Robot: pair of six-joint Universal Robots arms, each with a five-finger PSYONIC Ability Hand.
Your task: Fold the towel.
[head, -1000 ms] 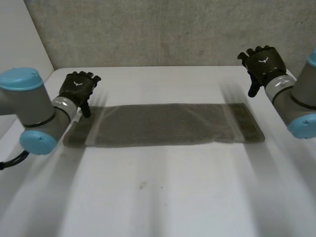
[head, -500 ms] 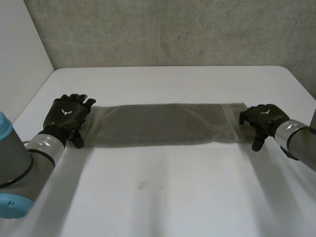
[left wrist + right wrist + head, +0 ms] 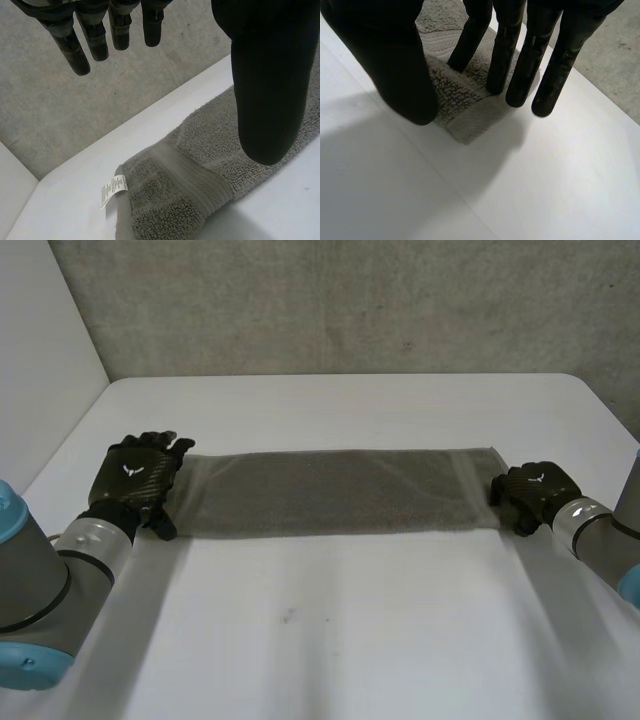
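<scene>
A long grey towel (image 3: 340, 490) lies flat across the white table (image 3: 330, 640), its length running left to right. My left hand (image 3: 135, 475) hovers over the towel's left end, with its fingers (image 3: 95, 35) straight and its thumb (image 3: 265, 100) spread, clear of the cloth (image 3: 175, 185). A white label (image 3: 114, 190) sticks out at that end's far corner. My right hand (image 3: 535, 492) sits at the towel's right end. There its fingers (image 3: 520, 60) press on top while the thumb (image 3: 395, 65) closes in, and the cloth (image 3: 465, 105) bunches up between them.
A concrete wall (image 3: 350, 300) rises behind the table's far edge, and a white wall (image 3: 40, 360) stands at the left. A small dark mark (image 3: 288, 616) is on the table in front of the towel.
My right hand came down from the back right onto the towel's right end and curled its fingers on the cloth. My left hand moved out over the left end, then stayed put.
</scene>
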